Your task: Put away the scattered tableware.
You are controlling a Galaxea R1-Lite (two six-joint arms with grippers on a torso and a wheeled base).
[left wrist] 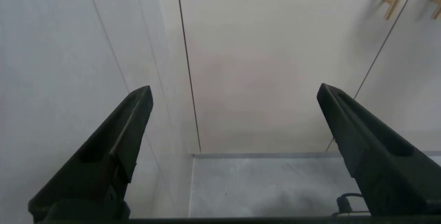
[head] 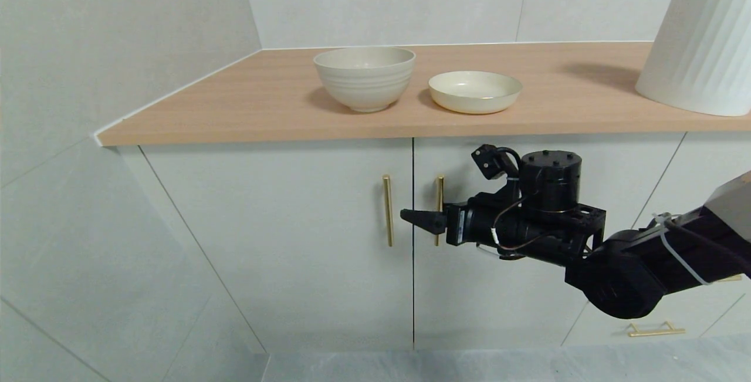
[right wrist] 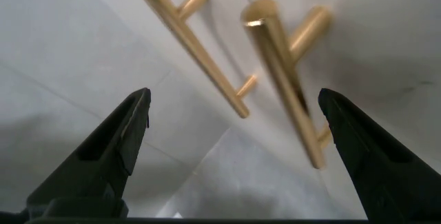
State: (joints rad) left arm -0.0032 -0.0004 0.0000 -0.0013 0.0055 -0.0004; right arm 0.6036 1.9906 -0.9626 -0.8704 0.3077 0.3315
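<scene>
A deep cream bowl (head: 365, 77) and a shallow cream plate (head: 474, 91) stand side by side on the wooden countertop (head: 234, 112). Below them are two shut cabinet doors with upright gold handles, the left handle (head: 386, 210) and the right handle (head: 439, 191). My right gripper (head: 418, 219) hovers just in front of these handles, its tip between them. In the right wrist view it (right wrist: 233, 96) is open, with the nearer handle (right wrist: 282, 79) and the farther handle (right wrist: 196, 45) lying between its fingers. My left gripper (left wrist: 233, 89) is open and holds nothing, facing a lower cabinet panel and the floor.
A tall white ribbed vessel (head: 698, 36) stands at the right end of the countertop. A grey tiled wall (head: 88, 47) closes off the left side. A small gold handle (head: 656, 330) sits low on the right cabinet front. Grey floor (left wrist: 262, 186) lies below.
</scene>
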